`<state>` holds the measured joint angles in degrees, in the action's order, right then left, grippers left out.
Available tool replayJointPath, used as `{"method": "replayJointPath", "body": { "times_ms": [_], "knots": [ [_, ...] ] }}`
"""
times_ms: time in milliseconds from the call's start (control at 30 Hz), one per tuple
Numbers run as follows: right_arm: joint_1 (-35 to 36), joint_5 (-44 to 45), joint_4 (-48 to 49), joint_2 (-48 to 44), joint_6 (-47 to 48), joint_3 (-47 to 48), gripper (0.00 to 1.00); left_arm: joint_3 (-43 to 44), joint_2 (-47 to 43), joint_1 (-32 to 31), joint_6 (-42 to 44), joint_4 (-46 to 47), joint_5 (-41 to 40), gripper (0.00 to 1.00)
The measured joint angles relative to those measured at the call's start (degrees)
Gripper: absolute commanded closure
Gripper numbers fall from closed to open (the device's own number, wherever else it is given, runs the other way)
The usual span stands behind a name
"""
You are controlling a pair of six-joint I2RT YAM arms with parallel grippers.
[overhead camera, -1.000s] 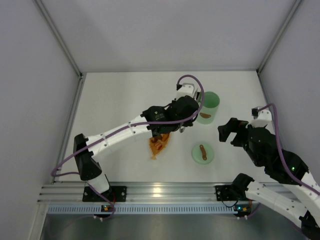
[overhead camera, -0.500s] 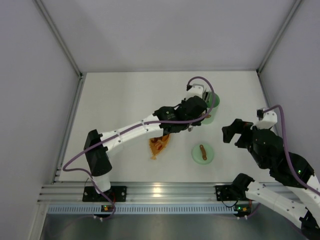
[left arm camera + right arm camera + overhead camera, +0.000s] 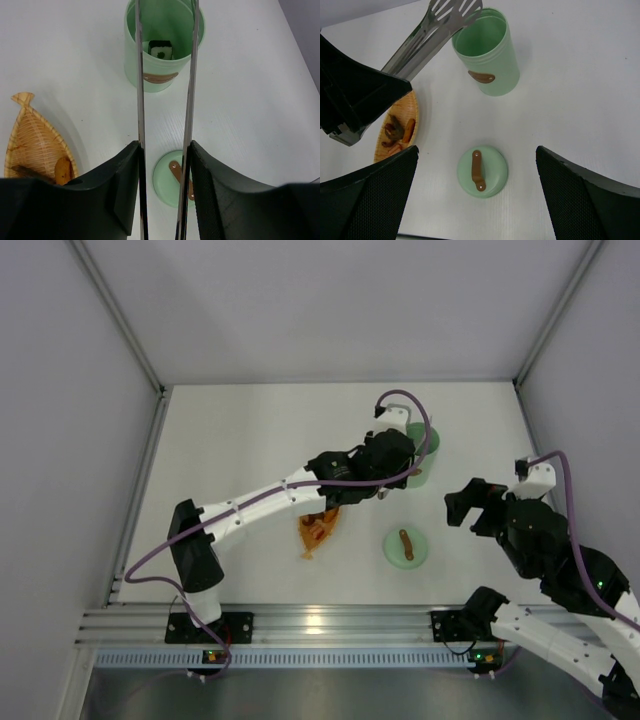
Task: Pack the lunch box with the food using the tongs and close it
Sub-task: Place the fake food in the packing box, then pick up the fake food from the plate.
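Observation:
The mint-green lunch box (image 3: 427,443) (image 3: 161,75) (image 3: 492,60) stands upright and uncovered at the back right. My left gripper (image 3: 392,468) (image 3: 164,150) is part open, holding the silver tongs (image 3: 140,100) (image 3: 427,32). Their two arms stand apart and their tips reach over the box's rim. One black-and-white piece of food (image 3: 161,50) lies inside the box. More food (image 3: 395,131) (image 3: 61,170) lies on the orange tray. My right gripper (image 3: 462,502) (image 3: 476,150) hangs open above the lid, holding nothing.
The flat green lid (image 3: 405,546) (image 3: 172,175) (image 3: 482,171) with its brown handle lies on the table in front of the box. The orange leaf-shaped tray (image 3: 318,530) (image 3: 35,140) (image 3: 412,107) sits to the left of the lid. White walls enclose the table.
My left gripper has carried the tongs rightward to the lunch box and now covers part of it. The right arm has shifted slightly right.

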<state>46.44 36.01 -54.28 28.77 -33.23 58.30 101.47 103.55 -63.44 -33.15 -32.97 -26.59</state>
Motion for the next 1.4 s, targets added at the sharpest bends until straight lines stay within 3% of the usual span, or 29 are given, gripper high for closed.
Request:
{"method": "replayJointPath", "body": {
  "times_ms": [200, 467, 700, 967, 1400],
  "knots": [
    [0.0, 0.0, 0.0, -0.3, 0.0, 0.0, 0.00, -1.5, -2.2, 0.0, 0.2, 0.3, -0.1, 0.53],
    [0.0, 0.0, 0.0, -0.3, 0.0, 0.0, 0.01, -5.4, -14.3, 0.0, -0.1, -1.4, -2.0, 0.53],
    [0.0, 0.0, 0.0, -0.3, 0.0, -0.1, 0.01, -18.4, -27.3, 0.0, -4.5, -7.4, -3.7, 0.53],
    [0.0, -0.2, 0.2, -0.6, 0.0, -1.1, 0.00, -36.0, -34.2, 0.0, -9.9, -13.1, -0.4, 0.53],
    [0.0, -0.3, 0.3, -0.7, -0.4, -2.4, 0.01, -43.9, -40.2, 0.0, -13.7, -14.4, 3.5, 0.52]
  ]
}}
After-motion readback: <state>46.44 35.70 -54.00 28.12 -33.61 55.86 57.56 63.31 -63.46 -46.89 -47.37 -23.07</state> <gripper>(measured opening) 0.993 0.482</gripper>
